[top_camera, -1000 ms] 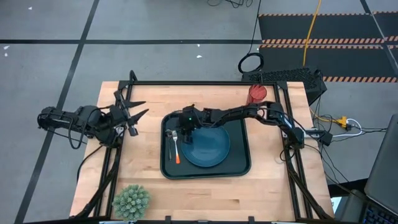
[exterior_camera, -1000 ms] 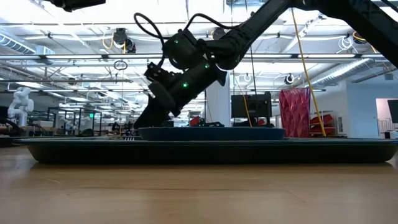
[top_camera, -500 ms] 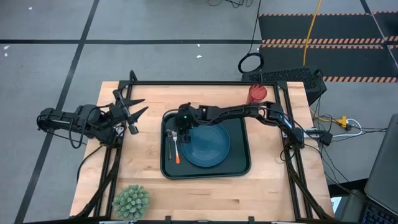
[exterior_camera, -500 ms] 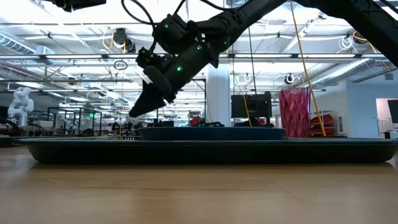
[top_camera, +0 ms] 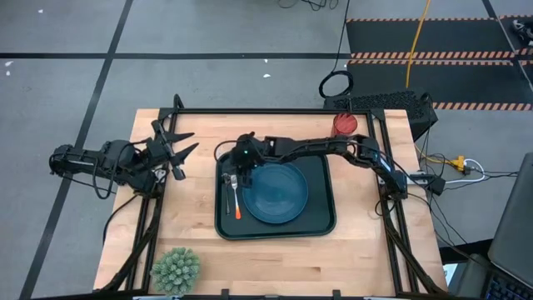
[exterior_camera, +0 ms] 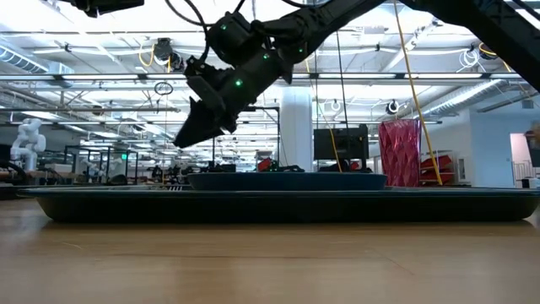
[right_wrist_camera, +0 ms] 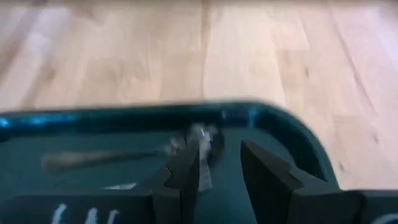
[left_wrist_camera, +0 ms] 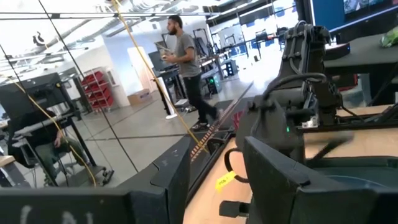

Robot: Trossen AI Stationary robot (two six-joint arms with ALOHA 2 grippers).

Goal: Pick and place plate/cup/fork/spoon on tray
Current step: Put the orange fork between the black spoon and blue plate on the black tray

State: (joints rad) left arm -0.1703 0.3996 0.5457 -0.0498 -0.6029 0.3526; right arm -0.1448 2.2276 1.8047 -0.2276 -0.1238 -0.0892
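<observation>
Your right tool (top_camera: 234,169), fingers parted and empty, hangs over the tray's (top_camera: 325,223) left end, while the cup (top_camera: 344,126) stands apart on the desk (top_camera: 191,229) behind the tray's far right corner, nearest your right arm.

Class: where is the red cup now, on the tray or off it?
Off it. The cup stands upright on the bare table, beyond the tray rim.
</observation>
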